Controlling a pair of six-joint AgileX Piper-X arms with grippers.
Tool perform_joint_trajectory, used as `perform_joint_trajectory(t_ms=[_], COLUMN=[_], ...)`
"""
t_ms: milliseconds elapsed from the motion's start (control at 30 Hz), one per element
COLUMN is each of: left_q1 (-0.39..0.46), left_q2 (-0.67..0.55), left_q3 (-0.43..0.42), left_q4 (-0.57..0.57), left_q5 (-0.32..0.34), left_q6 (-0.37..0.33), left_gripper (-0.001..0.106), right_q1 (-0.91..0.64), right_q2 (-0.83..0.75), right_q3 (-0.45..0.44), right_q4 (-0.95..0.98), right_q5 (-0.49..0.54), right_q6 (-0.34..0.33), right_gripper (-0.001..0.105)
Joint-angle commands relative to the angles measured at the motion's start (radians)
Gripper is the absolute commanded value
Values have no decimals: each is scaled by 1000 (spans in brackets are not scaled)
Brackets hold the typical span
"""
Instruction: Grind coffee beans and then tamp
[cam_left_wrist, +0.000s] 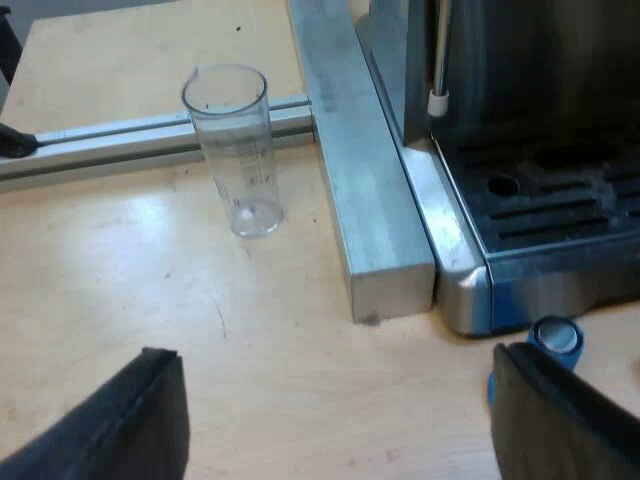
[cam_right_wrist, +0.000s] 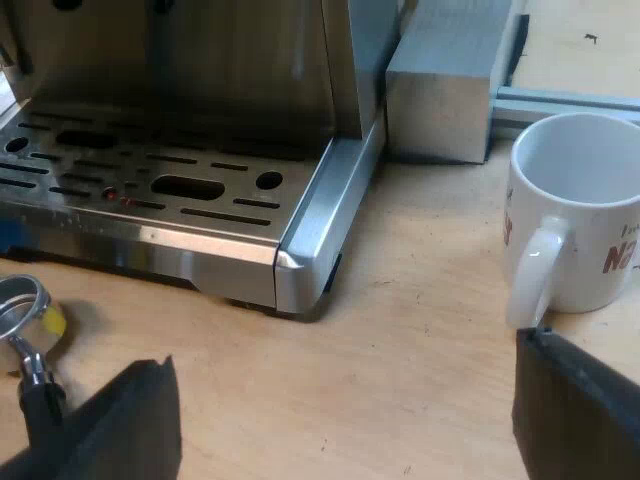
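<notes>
Well, clear cylindrical measuring glass (cam_left_wrist: 238, 150) upright nr brushed-steel espresso machine (cam_left_wrist: 540, 210).

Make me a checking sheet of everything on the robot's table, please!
Surface: pale wooden tabletop, faint marks.
Job's things: steel espresso machine; round metal holder lying loose before it; blue tamper by its corner.
Clutter: clear measuring glass and white mug, both upright.
Grippers: left gripper open, right gripper open, both holding nothing.
Cables: nothing seen.
Surroundings: grey aluminium bars beside the machine.
</notes>
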Motion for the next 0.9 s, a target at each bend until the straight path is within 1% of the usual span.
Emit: perform_joint_trajectory(t_ms=[33,133,900], left_q1=[0,0,0], left_q2=[-139,-139,-139], left_q3=[14,24,25], left_q4=[-38,-59,-63], left_q5=[-1,-1,-1], left_q6=[-1,-1,-1], left_gripper=[65,65,65], right_q1=[-5,-5,-5], right_q2=[-41,-41,-41], right_q3=[-4,-4,-4], right_q4=[-15,-15,-17], right_q5=[-15,-15,-14], right_q6=[-3,4,8], right_gripper=[70,70,70])
